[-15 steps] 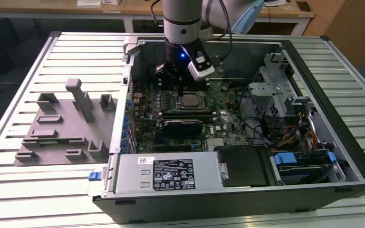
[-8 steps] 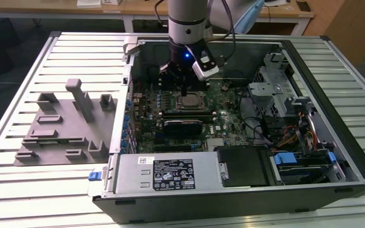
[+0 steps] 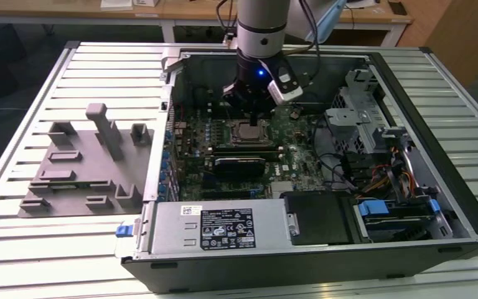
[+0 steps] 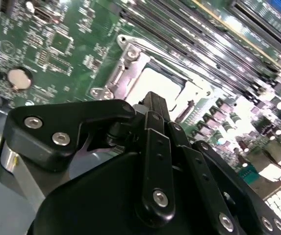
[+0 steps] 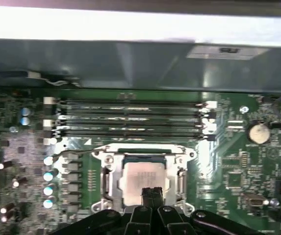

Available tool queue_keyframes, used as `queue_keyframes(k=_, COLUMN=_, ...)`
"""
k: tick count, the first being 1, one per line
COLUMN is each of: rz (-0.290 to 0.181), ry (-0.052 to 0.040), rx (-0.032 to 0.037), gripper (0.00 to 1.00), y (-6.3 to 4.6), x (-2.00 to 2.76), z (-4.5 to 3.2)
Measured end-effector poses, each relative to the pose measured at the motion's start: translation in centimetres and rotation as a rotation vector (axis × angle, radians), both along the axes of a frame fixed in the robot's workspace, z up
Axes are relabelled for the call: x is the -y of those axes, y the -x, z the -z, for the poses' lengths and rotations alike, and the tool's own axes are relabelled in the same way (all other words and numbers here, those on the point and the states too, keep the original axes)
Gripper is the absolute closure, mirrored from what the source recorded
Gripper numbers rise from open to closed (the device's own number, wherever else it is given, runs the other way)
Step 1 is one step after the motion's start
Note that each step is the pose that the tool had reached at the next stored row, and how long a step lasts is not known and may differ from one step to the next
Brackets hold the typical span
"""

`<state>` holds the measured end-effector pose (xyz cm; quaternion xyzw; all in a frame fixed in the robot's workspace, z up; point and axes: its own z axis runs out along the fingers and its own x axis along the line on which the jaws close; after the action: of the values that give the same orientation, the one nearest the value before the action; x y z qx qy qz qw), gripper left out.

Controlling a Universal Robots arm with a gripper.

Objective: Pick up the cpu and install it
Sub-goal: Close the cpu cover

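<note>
The cpu [image 5: 142,177] lies flat in the motherboard socket, its silver top facing up inside the metal socket frame [image 5: 106,154]. It shows in both wrist views, and in the exterior view as a pale square [image 3: 248,132] in the middle of the green board. My gripper [image 5: 152,195] hangs just above the cpu with its two black fingers pressed together and nothing between them. In the second wrist view the fingers [image 4: 152,112] point down at the cpu [image 4: 157,83]. In the exterior view the gripper [image 3: 253,113] reaches down into the open case.
The open computer case [image 3: 405,93] lies on a slatted table. Memory slots [image 5: 130,117] run beside the socket. A power supply [image 3: 214,227] and a drive cage [image 3: 363,115] with cables border the board. A grey fixture plate [image 3: 81,171] sits on the exterior view's left.
</note>
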<state>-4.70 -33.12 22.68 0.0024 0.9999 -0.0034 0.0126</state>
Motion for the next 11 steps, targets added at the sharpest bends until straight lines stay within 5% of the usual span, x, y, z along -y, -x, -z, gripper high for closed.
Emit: queue_keyframes(k=11, rz=0.0, ry=-0.0001, rx=0.0, gripper=0.89, y=0.0, x=0.0, z=-1.65)
